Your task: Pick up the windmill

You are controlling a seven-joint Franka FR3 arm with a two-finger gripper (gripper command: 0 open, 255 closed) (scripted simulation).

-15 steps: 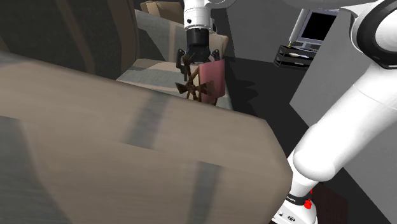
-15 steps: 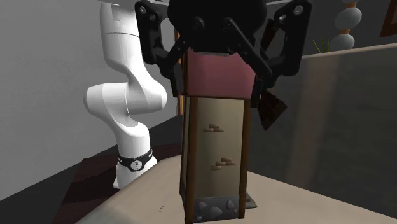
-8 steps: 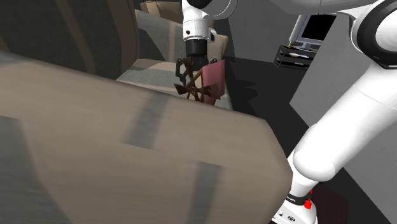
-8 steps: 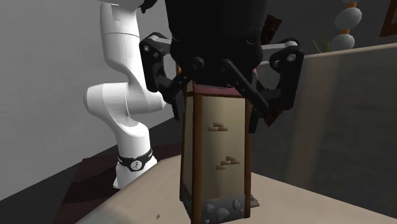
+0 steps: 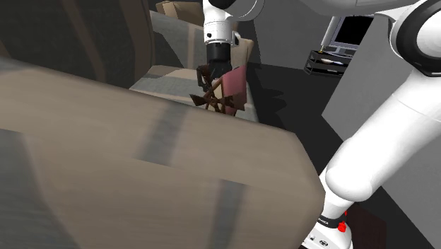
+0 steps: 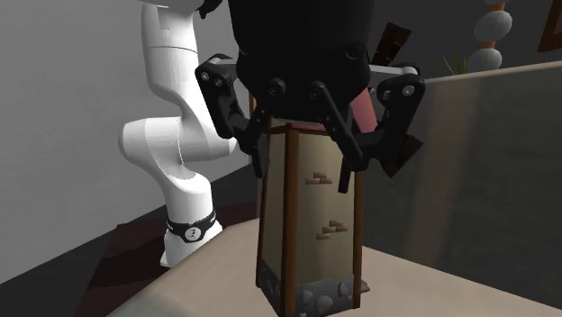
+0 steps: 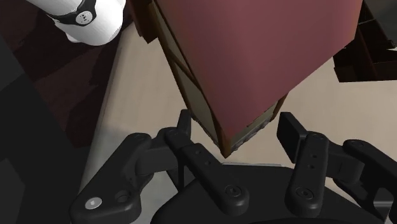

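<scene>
The windmill [image 6: 315, 225] is a beige brick tower with dark wooden corner posts, a grey stone base, a maroon roof [image 7: 254, 57] and dark brown blades [image 5: 208, 99]. It stands on a beige sofa seat, leaning slightly, with one corner post facing the second exterior camera. My black gripper [image 6: 302, 162] has come down over its roof. One finger [image 6: 256, 151] is at each side of the upper tower, but the gripper is not shut on it. In the shoulder view the gripper [image 5: 215, 78] sits right on the windmill [image 5: 234, 86]. In the wrist view the roof's corner lies between the fingers of the gripper [image 7: 235, 130].
A large beige block [image 5: 141, 163] crosses the shoulder view's foreground in front of the windmill. A tall beige panel [image 6: 486, 171] rises just behind the tower. My arm's base [image 6: 189, 230] stands beyond the seat edge. A black rack and screen [image 5: 336, 49] sit far back.
The gripper came down over the roof with its fingers open on either side of the tower. The windmill turned and tipped slightly, and a corner post now faces the second exterior camera.
</scene>
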